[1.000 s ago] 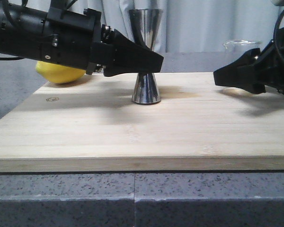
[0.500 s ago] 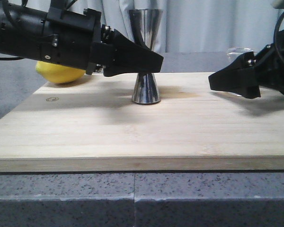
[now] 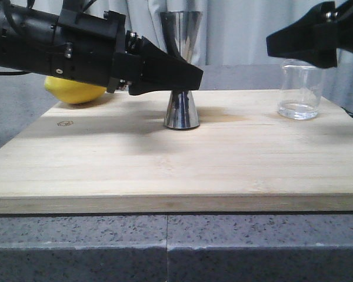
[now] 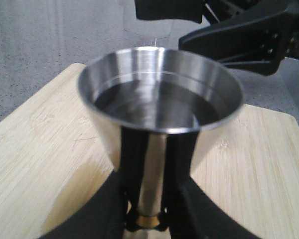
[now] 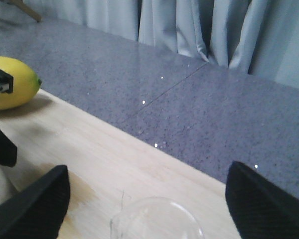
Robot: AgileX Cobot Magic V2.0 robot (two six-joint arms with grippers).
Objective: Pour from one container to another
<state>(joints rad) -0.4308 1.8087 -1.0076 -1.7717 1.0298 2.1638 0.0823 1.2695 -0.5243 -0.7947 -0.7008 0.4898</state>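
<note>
The steel jigger (image 3: 181, 110) stands upright on the wooden board (image 3: 165, 170), and its upper cup (image 4: 159, 94) holds dark liquid. My left gripper (image 3: 185, 75) is shut on the jigger's narrow waist at the gold band (image 4: 148, 219), so the waist is hidden in the front view. To the right, the clear glass beaker (image 3: 300, 88) stands upright on the board with a trace of liquid at its bottom. My right gripper (image 3: 300, 41) hovers open above the beaker, not touching it. The beaker's rim (image 5: 157, 219) shows below and between the spread fingers (image 5: 35, 209).
A yellow lemon (image 3: 76, 91) lies at the board's back left corner, behind the left arm. Grey speckled counter (image 3: 165, 247) surrounds the board, and a curtain hangs behind.
The right gripper has risen from board level, where it stood around the beaker, to above the rim. The beaker now stands free. The left gripper and jigger have not moved.
</note>
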